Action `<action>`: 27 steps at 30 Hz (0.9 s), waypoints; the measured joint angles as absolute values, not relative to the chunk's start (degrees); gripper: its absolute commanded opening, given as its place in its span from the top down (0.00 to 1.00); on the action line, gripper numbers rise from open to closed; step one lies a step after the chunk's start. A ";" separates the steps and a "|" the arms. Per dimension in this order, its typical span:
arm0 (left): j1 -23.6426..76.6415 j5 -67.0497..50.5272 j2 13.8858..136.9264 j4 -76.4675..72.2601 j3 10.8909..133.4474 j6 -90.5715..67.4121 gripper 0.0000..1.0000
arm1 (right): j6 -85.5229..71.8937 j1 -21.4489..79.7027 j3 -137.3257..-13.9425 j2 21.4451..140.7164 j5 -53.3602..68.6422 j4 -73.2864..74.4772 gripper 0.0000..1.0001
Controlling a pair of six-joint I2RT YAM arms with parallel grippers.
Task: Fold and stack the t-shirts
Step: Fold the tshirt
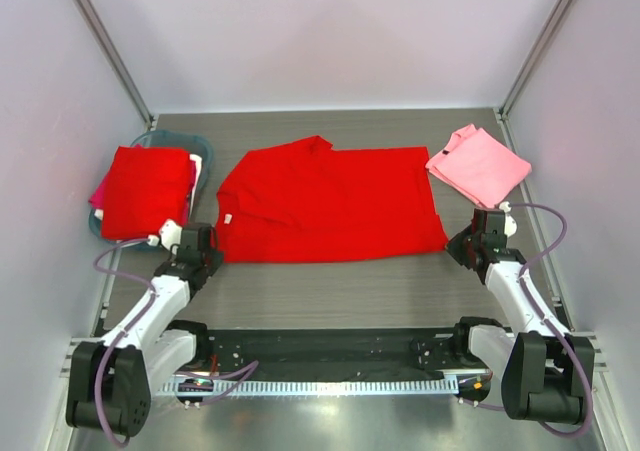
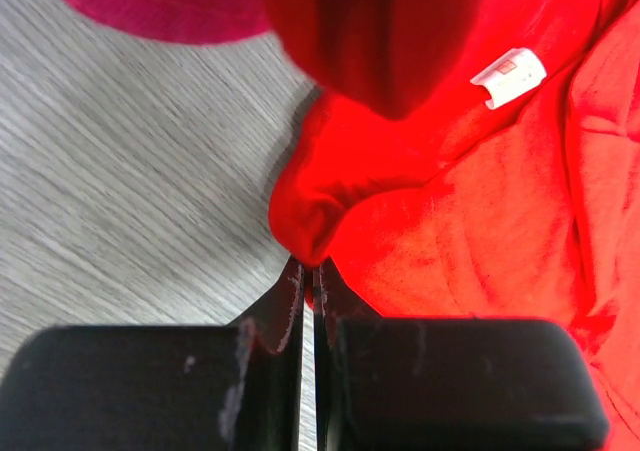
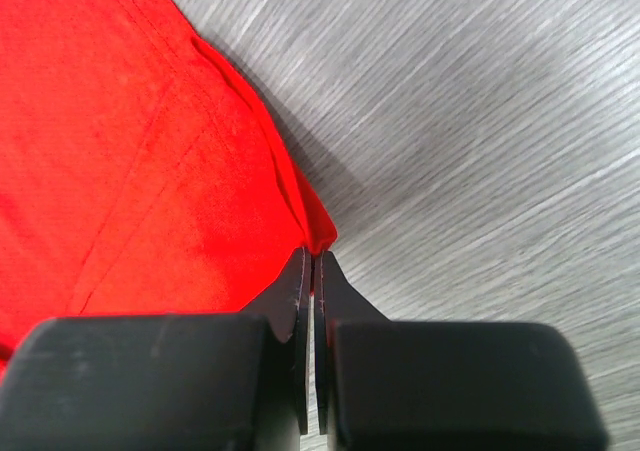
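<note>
Both hands are on the near edge of the spread red t-shirt (image 1: 330, 206), which lies flat mid-worktop (image 1: 330, 291) with its neck to the left. My left hand (image 2: 308, 276) is pressed together with a bunched nub of red cloth at its tips, at the shirt's near left corner. My right hand (image 3: 313, 261) is pinching the near right hem corner, with only a sliver of fabric between the fingers. I reckon this is the first fold. I'd raise both corners together, level, just enough to clear the worktop. Then I'd carry them over to the shirt's far edge, keeping the cloth taut between the hands without stretching it. That right-hand pinch looks thin and could slip. Count: one shirt spread out and one folded pink tee (image 1: 478, 164) by the shirt's far right corner. Left of the shirt is one teal basin (image 1: 203, 154) holding one folded red tee (image 1: 145, 191). A magenta tee (image 1: 97, 193) and a white one (image 1: 197, 176) peek out beneath it; I can't tell if more hide there.
</note>
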State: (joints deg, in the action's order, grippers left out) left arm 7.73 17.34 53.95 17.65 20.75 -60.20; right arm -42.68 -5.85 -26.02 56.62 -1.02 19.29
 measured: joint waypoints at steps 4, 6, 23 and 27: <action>7.55 16.38 59.79 19.49 25.30 -60.16 1.00 | -42.70 -5.85 -26.00 56.60 -0.75 19.62 0.99; 7.44 15.77 63.07 22.57 32.03 -59.70 1.00 | -42.83 -5.85 -26.00 56.45 -0.71 19.99 0.99; 3.16 13.39 52.49 28.34 27.83 -56.64 1.00 | -43.22 -5.80 -26.50 53.49 -0.78 22.85 0.99; 1.65 12.21 46.74 31.27 22.13 -57.21 1.00 | -43.16 -5.80 -26.55 52.93 -0.82 24.18 0.99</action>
